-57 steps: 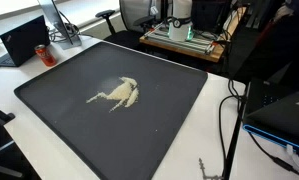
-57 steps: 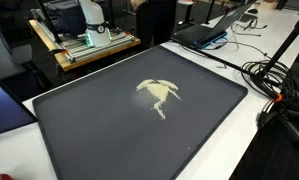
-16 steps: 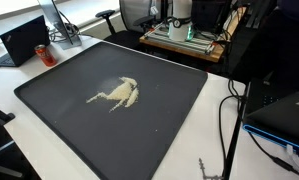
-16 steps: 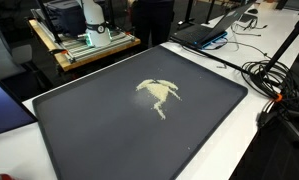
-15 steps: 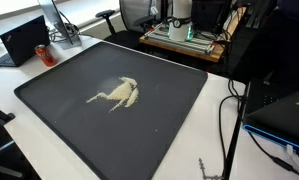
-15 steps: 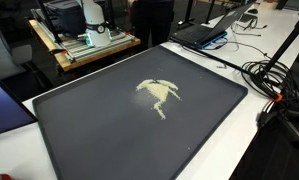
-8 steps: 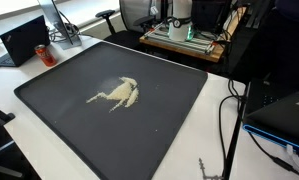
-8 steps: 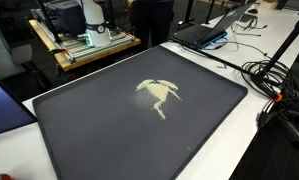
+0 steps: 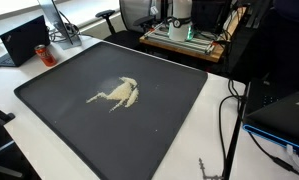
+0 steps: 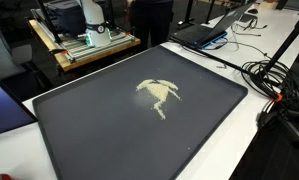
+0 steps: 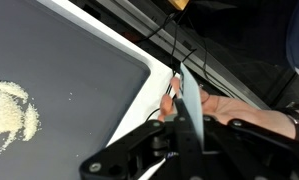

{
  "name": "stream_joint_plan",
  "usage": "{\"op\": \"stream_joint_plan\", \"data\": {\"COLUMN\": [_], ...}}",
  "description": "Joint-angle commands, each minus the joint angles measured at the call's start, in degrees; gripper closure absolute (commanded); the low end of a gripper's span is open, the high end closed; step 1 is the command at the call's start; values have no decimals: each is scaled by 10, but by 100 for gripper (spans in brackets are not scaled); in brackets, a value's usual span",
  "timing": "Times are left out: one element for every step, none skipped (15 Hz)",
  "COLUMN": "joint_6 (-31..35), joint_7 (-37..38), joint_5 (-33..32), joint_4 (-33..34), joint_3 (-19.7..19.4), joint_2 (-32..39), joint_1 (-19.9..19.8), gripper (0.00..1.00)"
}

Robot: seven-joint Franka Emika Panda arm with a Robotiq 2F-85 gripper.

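Gripper (image 11: 189,112): jaws pressed together, over the white table edge (image 11: 139,95).
Nearest item: thin pale blue card in a person's hand, at the gripper's jaws.
Surface: dark mat (image 11: 79,60), grains lying on it.

One dark mat (image 9: 59,100) fills the middle of both exterior views, and that's the only one. On it sits a single pale patch of grains (image 9: 117,94), dead centre. The wrist view adds a few stray grains (image 11: 71,96) at middle left, just beside the patch. There's one white tabletop (image 9: 194,140) underneath it all. One open laptop (image 9: 24,40) sits at upper left in an exterior view. One pincer (image 11: 182,78) is at lower right of the wrist view.
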Motion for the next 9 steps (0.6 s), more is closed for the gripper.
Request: {"op": "stream_joint_plan", "data": {"joint_6": [0, 18, 33, 63, 106, 149, 191, 233, 272], "joint_7": [-4, 11, 22, 45, 85, 113, 147, 183, 219], "joint_5": [-7, -11, -2, -1, 17, 19, 14, 3, -12], "joint_4": [-16, -18, -17, -14, 1, 9, 15, 23, 31], "joint_3": [-6, 0, 1, 14, 39, 53, 72, 93, 115], "joint_2": [-21, -22, -17, -10, 14, 35, 51, 75, 98], "joint_1": [-22, -33, -37, -44, -38, -35, -34, -34, -37], "gripper": [99, 99, 99, 99, 99, 99, 99, 99, 99]}}
